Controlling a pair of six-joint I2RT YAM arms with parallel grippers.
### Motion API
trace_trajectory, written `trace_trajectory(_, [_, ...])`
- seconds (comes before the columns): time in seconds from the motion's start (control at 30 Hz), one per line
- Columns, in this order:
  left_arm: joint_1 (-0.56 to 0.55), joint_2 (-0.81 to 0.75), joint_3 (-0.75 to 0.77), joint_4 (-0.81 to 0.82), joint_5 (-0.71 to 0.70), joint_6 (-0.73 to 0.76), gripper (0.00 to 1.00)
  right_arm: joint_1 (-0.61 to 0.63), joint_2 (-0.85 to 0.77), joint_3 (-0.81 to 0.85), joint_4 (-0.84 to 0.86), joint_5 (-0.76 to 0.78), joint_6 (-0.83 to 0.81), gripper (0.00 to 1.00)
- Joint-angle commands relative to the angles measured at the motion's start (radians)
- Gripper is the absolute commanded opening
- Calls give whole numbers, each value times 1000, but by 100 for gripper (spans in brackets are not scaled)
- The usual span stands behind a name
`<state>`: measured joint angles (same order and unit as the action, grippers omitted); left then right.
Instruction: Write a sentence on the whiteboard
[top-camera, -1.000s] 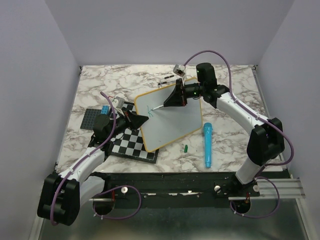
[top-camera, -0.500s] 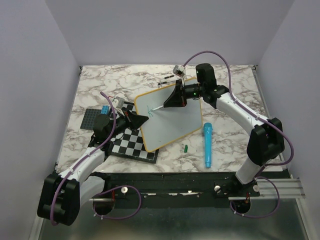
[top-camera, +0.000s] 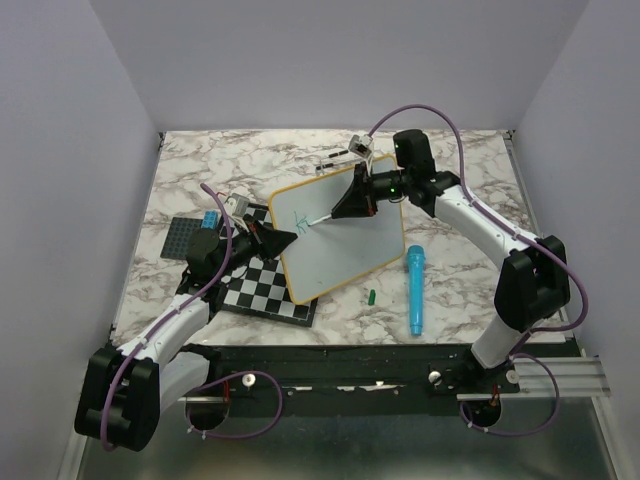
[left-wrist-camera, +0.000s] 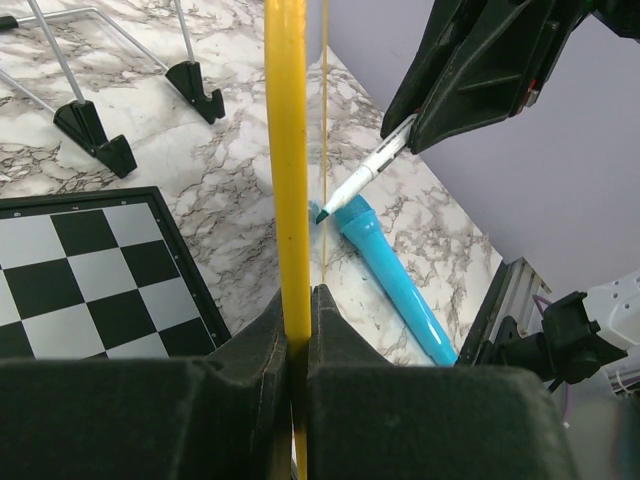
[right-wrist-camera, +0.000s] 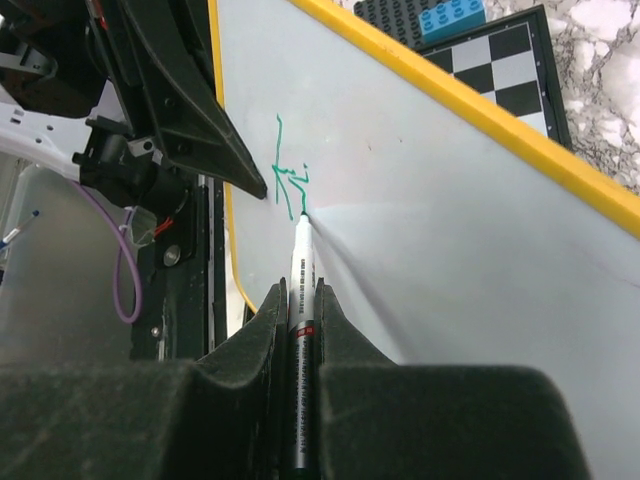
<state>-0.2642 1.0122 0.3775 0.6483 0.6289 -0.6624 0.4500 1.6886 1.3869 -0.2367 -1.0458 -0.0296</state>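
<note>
At the table's left, the left gripper (left-wrist-camera: 300, 300) has its fingers pinched on the yellow frame of the whiteboard (top-camera: 345, 250), which sits mid-table and overlaps the checkered board (top-camera: 262, 292) in the top view. Near the whiteboard's upper left corner, the sentence (right-wrist-camera: 290, 182) is only a few green strokes, slightly grown in the last second, I think. Further right, the right gripper (right-wrist-camera: 300, 295) stays clamped on the marker (right-wrist-camera: 302, 255), its tip touching the surface. Most of the writing remains.
</note>
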Motion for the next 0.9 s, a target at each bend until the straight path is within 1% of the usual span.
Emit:
trace_trajectory(0.0, [-7, -11, 21, 59, 48, 33, 0, 3, -1, -34, -75, -8, -76, 1])
trace_trajectory(0.23, [-7, -9, 21, 62, 51, 30, 0, 6, -9, -20, -73, 13, -73, 1])
trace_trajectory(0.3, [-7, -9, 21, 60, 51, 32, 0, 6, -13, 4, -67, 36, -60, 0])
trace_trajectory(0.53, [-7, -9, 20, 60, 52, 32, 0, -30, -21, 78, -44, 30, -10, 1])
trace_trajectory(0.7, [-7, -9, 21, 60, 52, 30, 0, -31, -44, 57, -12, -3, 8, 1])
trace_trajectory(0.87, [-7, -9, 21, 65, 55, 30, 0, -33, -32, 35, 2, 6, 13, 1])
